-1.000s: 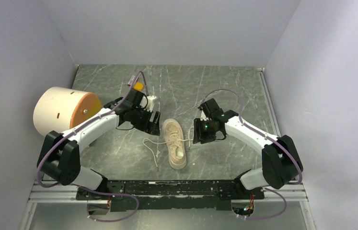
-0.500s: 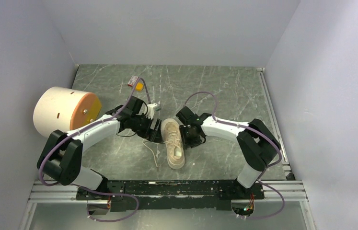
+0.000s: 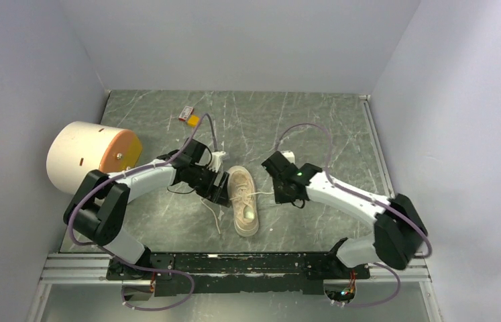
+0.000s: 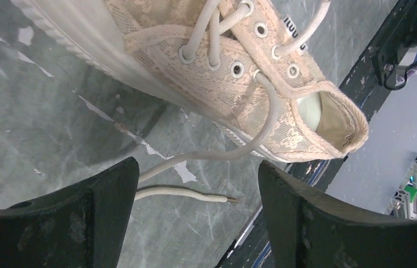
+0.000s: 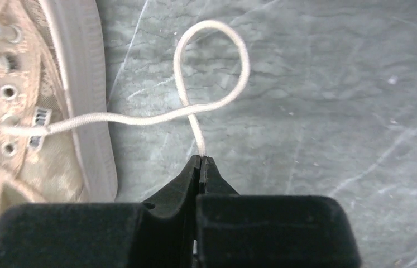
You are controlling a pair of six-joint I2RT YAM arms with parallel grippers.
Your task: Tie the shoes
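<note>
The cream sneaker [image 3: 244,200] lies on the table between my two grippers, toe toward the back. My left gripper [image 3: 215,190] is open at its left side; in the left wrist view the left lace [image 4: 195,193] lies on the table between the open fingers [image 4: 100,201], and the shoe [image 4: 239,84] lies above them. My right gripper [image 3: 282,192] is to the shoe's right, shut on the right lace [image 5: 217,100], which curls in a loop from the shoe's eyelets [image 5: 8,89] to the fingertips [image 5: 201,163].
A large cream-and-orange cylinder [image 3: 93,155] lies at the left. A small orange-and-white item [image 3: 189,117] lies near the back. Grey walls enclose the table on three sides. The black base rail [image 3: 234,265] runs along the near edge.
My right gripper has drawn back rightward from the shoe's side, holding the right lace. My left gripper has stayed close to the shoe's left side.
</note>
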